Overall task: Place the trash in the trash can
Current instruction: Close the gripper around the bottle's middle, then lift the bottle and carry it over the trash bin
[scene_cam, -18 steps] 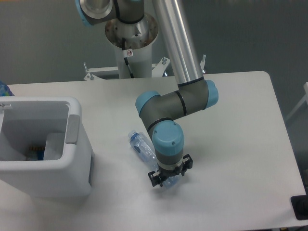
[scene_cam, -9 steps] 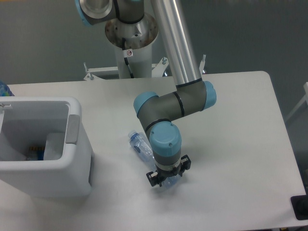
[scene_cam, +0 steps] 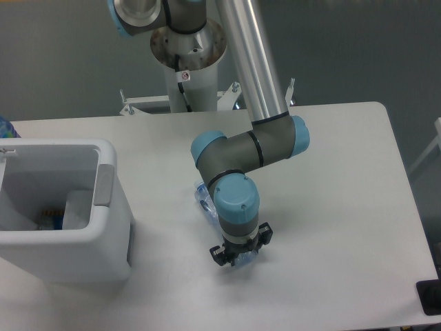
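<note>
Crushed clear water bottle [scene_cam: 205, 201] lies on the counter [scene_cam: 344, 207], near its middle and a little toward the front edge, and most of it is hidden under the arm's wrist [scene_cam: 236, 201]. Only its upper end shows, a bluish, see-through stub poking out at the wrist's left side, and a bit of clear plastic glints low down between the fingers of the tool [scene_cam: 240, 254]. The tool points straight down at the counter, and its two dark fingers sit close on either side of that clear plastic, clenched on the bottle as far as the view allows. Whether the bottle rests on the counter or is raised off it I cannot tell from this angle.

The trash can [scene_cam: 103, 148] stands at the counter's left edge, well apart from the bottle and the tool. It is a white rectangular bin with rounded corners and a thick rim, and a grey panel [scene_cam: 103, 185] sits on the side facing the arm. Its mouth is open upward, and inside, near the bottom, there is a pale lump with something bluish and brownish beside it, too small to name.

The arm [scene_cam: 255, 62] comes down from its base behind the counter's back edge, a silver tube leading to grey joints with light blue caps
</note>
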